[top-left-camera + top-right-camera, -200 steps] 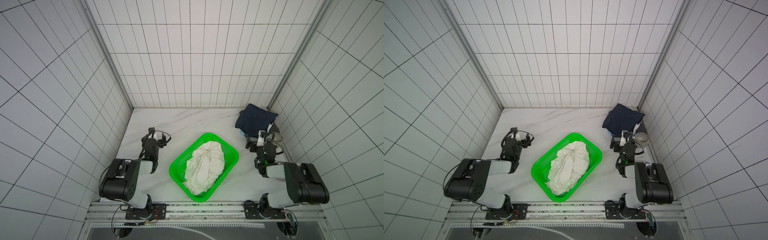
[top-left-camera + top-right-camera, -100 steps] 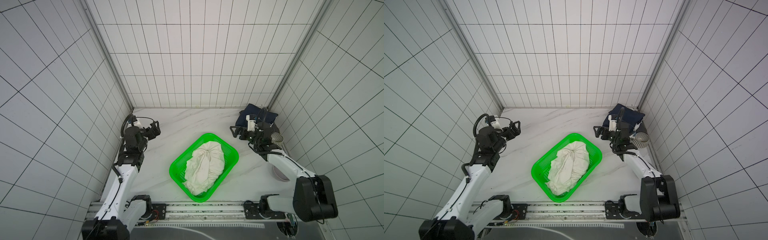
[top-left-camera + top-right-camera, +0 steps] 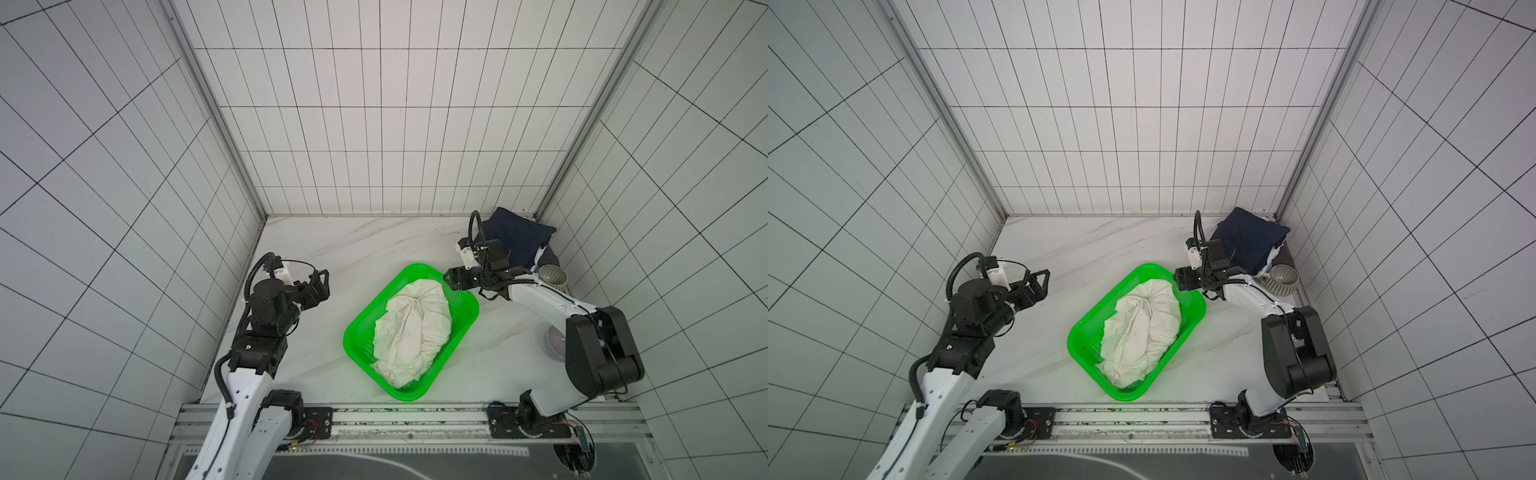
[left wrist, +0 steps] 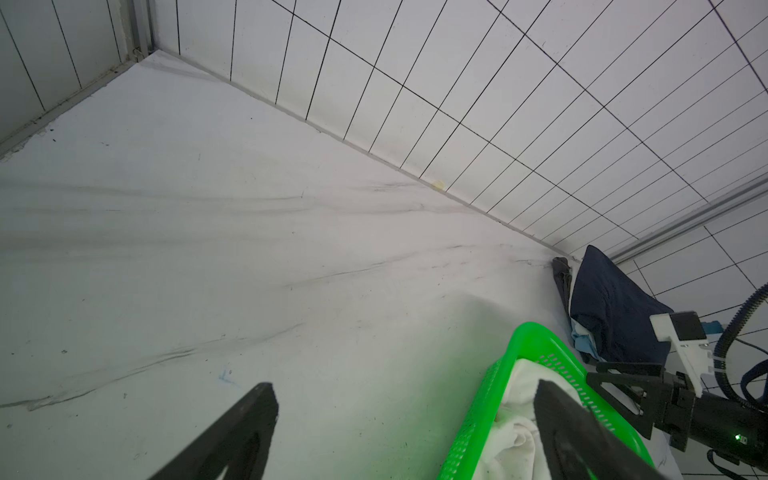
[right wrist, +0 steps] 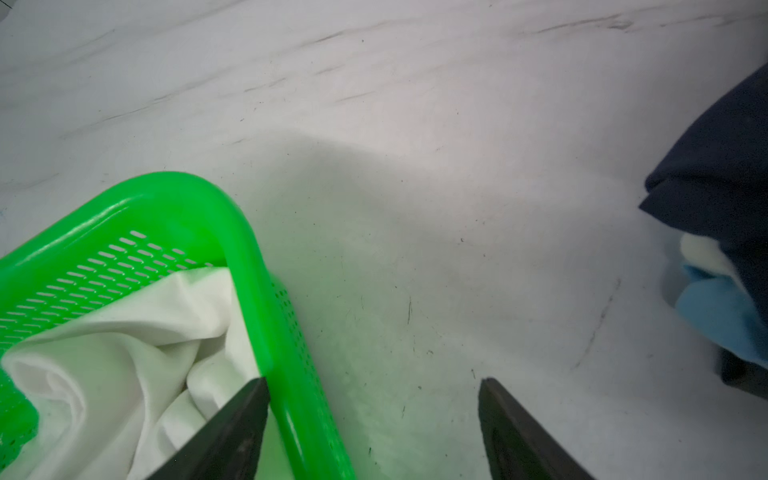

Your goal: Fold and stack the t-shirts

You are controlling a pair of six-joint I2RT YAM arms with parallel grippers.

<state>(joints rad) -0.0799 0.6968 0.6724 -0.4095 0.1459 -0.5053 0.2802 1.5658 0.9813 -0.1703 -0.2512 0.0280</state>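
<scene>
A green perforated plastic basket (image 3: 361, 328) sits on the white marble tabletop (image 3: 353, 249); a ribbed grey-white bowl (image 3: 552, 276) stands right of the basket.

Recorded: one green perforated plastic basket (image 3: 372, 322); one crumpled cream-white t-shirt (image 3: 415, 328); three folded t-shirts were told apart in the stack: one navy t-shirt (image 3: 517, 241), one white t-shirt (image 5: 702, 249), one light-blue t-shirt (image 5: 719, 311); one ribbed grey-white bowl (image 3: 552, 276); one pale dish (image 3: 555, 343), partly hidden; two claws, left claw (image 3: 325, 284) and right claw (image 3: 449, 281).

Light-blue t-shirt (image 5: 717, 318) lies mostly hidden under navy t-shirt (image 5: 723, 166), blurred; seemingly folded.
</scene>
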